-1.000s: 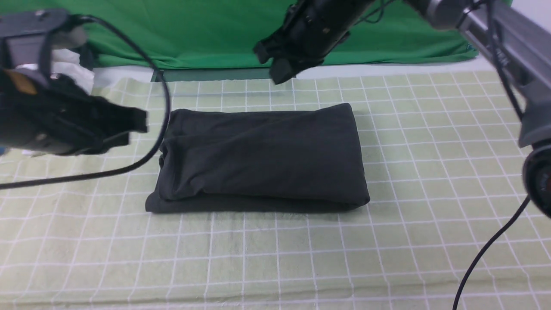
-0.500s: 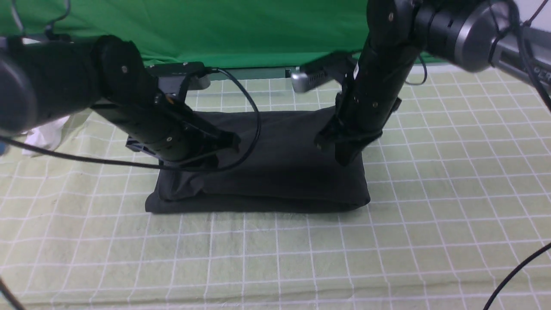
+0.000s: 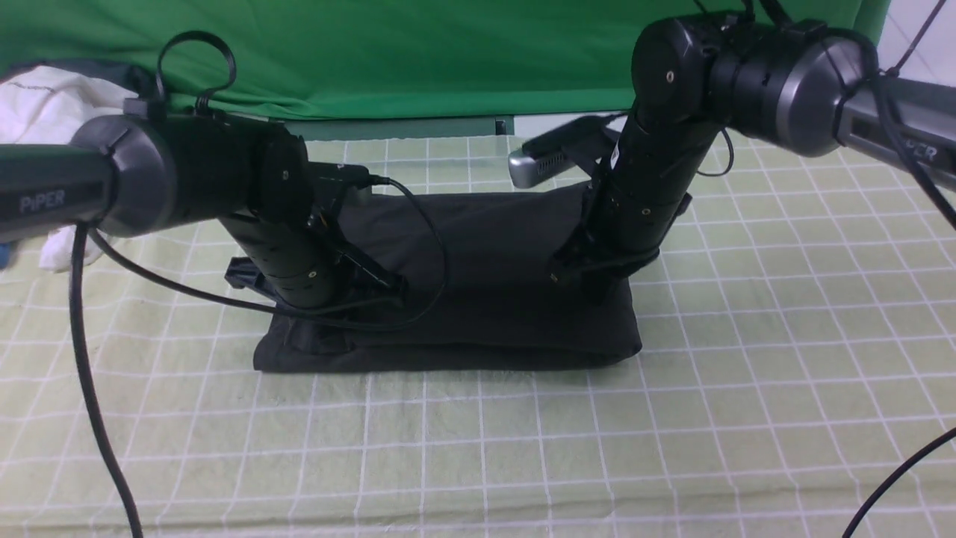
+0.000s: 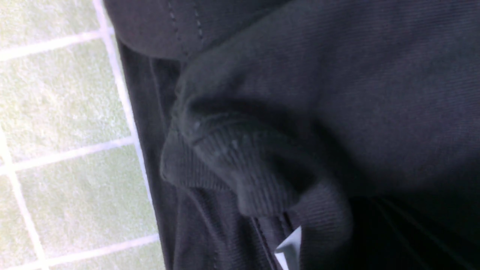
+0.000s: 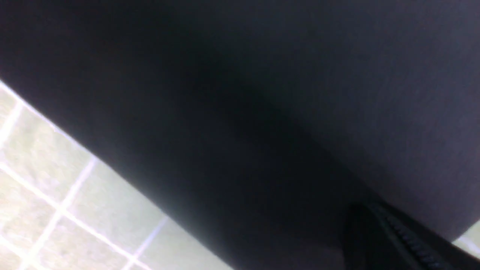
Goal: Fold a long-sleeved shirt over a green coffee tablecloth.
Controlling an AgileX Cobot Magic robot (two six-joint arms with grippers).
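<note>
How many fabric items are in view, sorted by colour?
Black: 1, the folded long-sleeved shirt.
Pale yellow-green with white grid: 1, the tablecloth.
Deep green: 1, the backdrop sheet.
White: 1, the bunched garment at the far left.
Dark: 1, the cloth behind the white garment.
Total: at least 5.

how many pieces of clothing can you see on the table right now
2. A folded black cotton long-sleeved shirt lies mid-table on the pale green gridded tablecloth; a crumpled white garment sits at the far left edge, partly behind the left arm. More may be hidden.
</note>
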